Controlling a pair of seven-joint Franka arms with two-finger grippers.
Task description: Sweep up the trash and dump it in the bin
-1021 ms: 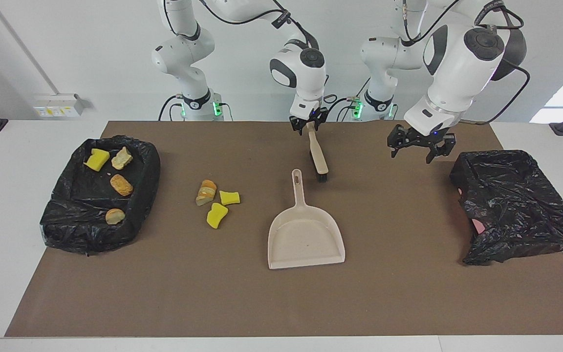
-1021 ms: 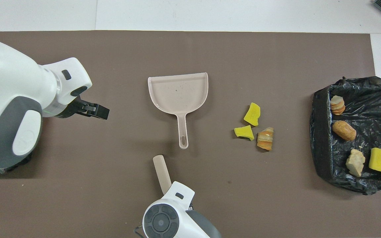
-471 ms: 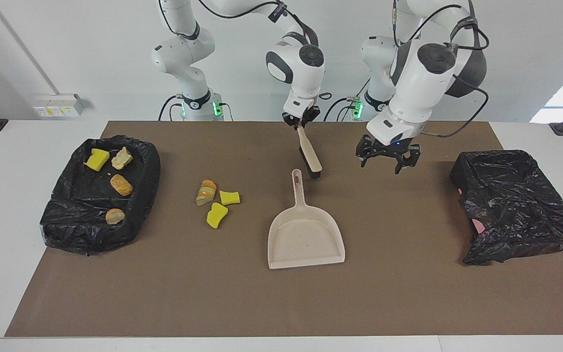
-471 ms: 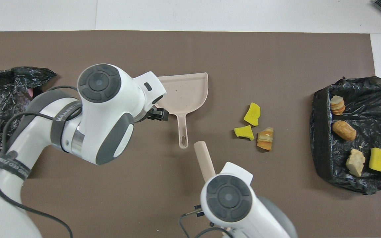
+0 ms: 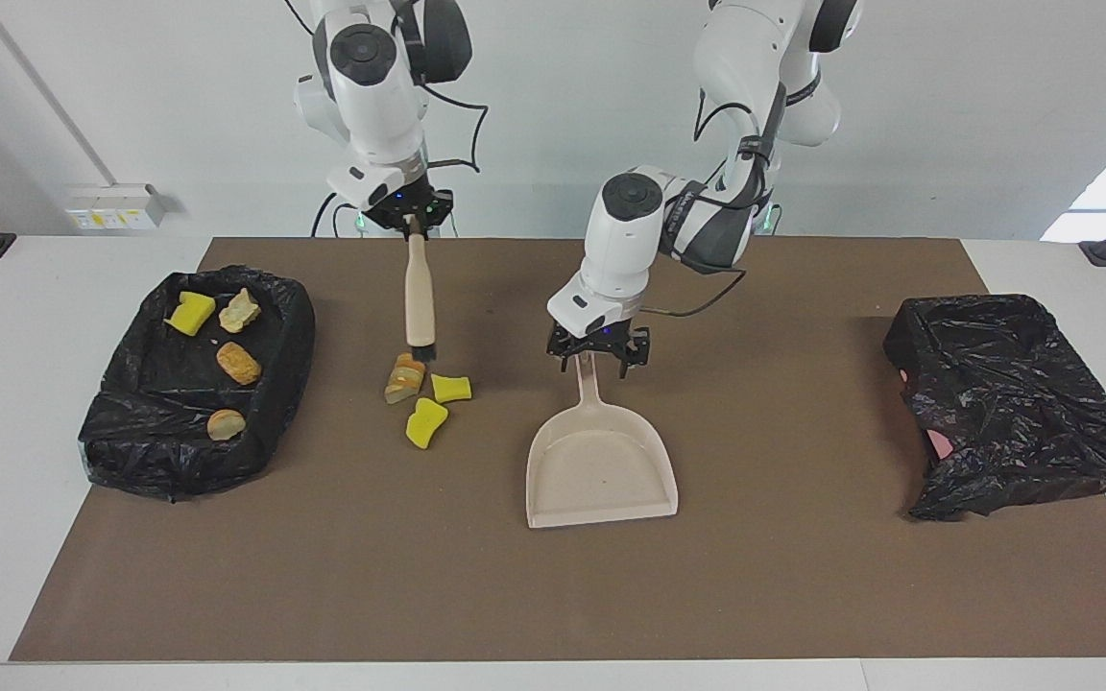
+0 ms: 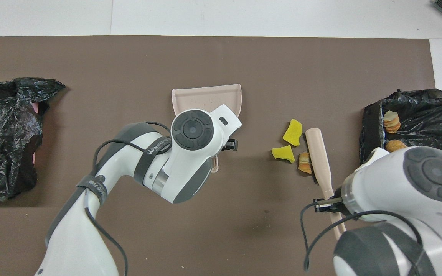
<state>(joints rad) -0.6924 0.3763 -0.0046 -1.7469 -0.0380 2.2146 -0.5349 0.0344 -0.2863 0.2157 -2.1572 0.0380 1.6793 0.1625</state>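
Three pieces of trash lie together on the brown mat: a bread lump (image 5: 405, 377) (image 6: 304, 163) and two yellow sponge pieces (image 5: 450, 388) (image 6: 293, 132). My right gripper (image 5: 414, 219) (image 6: 326, 203) is shut on the handle of a beige brush (image 5: 418, 297) (image 6: 319, 153). The brush hangs with its dark bristles just at the bread lump, on the side nearer the robots. The beige dustpan (image 5: 601, 470) (image 6: 205, 97) lies flat mid-mat. My left gripper (image 5: 597, 357) is open and still above the end of the dustpan's handle. The black-bagged bin (image 5: 1014, 393) (image 6: 2, 130) sits at the left arm's end.
A black-lined tray (image 5: 131, 432) (image 6: 370, 126) at the right arm's end holds several more sponge and bread scraps. The mat's edge farthest from the robots runs past the dustpan's mouth.
My right arm has carried the brush toward its own end of the table, up and over to the trash pile. My left arm has swung from near the bin to the dustpan handle and come down.
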